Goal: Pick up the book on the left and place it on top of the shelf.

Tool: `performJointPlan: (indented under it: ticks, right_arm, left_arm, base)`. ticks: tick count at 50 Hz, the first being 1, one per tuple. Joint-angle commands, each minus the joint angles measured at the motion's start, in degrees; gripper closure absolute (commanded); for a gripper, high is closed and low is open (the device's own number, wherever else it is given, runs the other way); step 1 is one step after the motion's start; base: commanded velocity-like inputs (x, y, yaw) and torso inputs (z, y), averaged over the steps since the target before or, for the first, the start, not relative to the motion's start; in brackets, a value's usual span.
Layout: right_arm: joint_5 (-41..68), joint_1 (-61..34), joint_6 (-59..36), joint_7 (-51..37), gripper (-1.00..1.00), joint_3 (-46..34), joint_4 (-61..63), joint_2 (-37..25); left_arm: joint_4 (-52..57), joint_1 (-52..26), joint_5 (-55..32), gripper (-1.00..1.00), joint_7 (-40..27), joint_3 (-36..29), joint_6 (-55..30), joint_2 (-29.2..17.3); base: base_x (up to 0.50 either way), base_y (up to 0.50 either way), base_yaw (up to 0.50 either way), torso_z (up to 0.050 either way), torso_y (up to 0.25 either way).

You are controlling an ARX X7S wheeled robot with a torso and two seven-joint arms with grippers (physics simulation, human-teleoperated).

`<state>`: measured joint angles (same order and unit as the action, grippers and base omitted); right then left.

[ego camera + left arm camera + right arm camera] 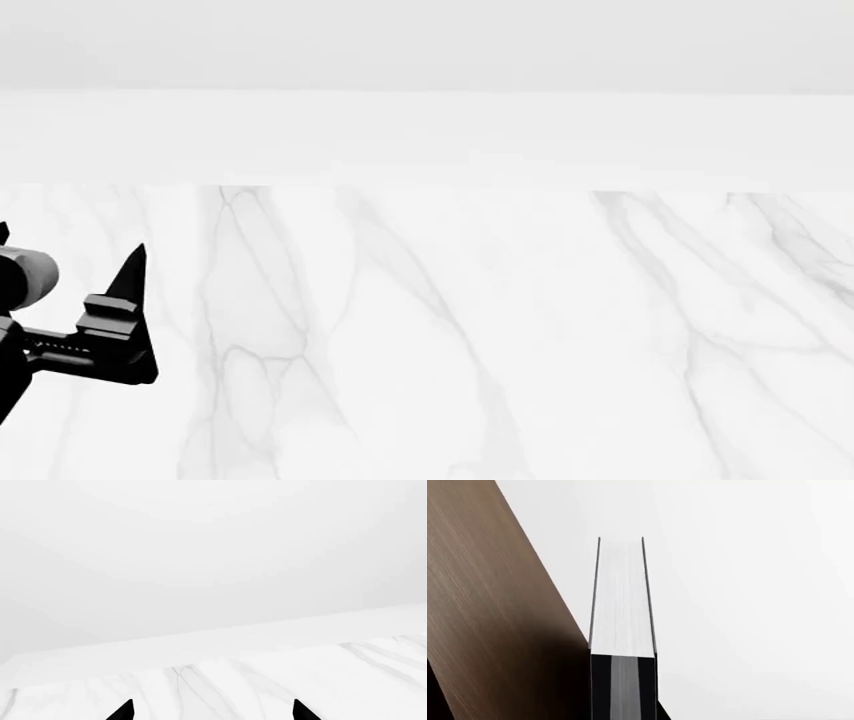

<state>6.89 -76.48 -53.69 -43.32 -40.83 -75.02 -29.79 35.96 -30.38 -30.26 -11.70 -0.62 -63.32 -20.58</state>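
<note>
The book (622,600) sat clamped in the right gripper (624,690) beside the shelf (487,620), needing level lowering onto its top; left gripper (213,710) stood apart, empty.

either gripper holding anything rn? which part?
Right gripper: the book sits between its black fingers, clamped on both covers at the near end, page edges facing the camera, beside the shelf. Left gripper: open, empty.

Bright, even, diffuse lighting is rendered in all three views, and the white marble table (534,330) is nearly washed out. A dark shadow is cast on the shelf (487,630) beside the book (622,600); edges are rendered sharp, without blur or distortion.
</note>
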Motion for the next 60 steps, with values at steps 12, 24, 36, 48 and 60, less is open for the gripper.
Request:
performJointPlan:
  ticks: [12,24,36,48,60]
  right_arm:
    - [-6.9,0.3,2.5,5.4,-1.0,-0.6,0.0,2.3]
    - [-7.5,-0.3,5.6,7.9,-1.0,-2.9,0.0,4.0]
    - [-9.2,-2.1,12.1,13.6,-1.0,-8.5,0.1,7.1]
    - [-10.7,-7.2,19.3,16.3,-1.0,-13.8,0.1,12.6]
    - [-5.1,-7.0,23.6,20.6,-1.0,-10.5,6.0,11.7]
  left_arm:
    - [-0.6,0.3,0.2,-1.0,0.5,1.5,1.8,0.8]
    - [-1.3,0.4,0.2,-1.0,0.6,1.1,2.6,0.7]
    - [-1.7,0.5,0.2,-1.0,0.4,0.7,3.1,0.7]
    - [-1.9,0.5,-0.1,-1.0,0.3,0.6,3.1,0.4]
    - [-2.0,0.3,-0.3,-1.0,0.1,0.4,3.3,0.4]
  base:
    - [0.0,0.0,0.0,0.0,0.0]
    - [0.0,0.0,0.0,0.0,0.0]
    - [0.0,0.0,0.0,0.0,0.0]
    - [0.0,0.0,0.0,0.0,0.0]
    - [0.0,0.0,0.0,0.0,0.0]
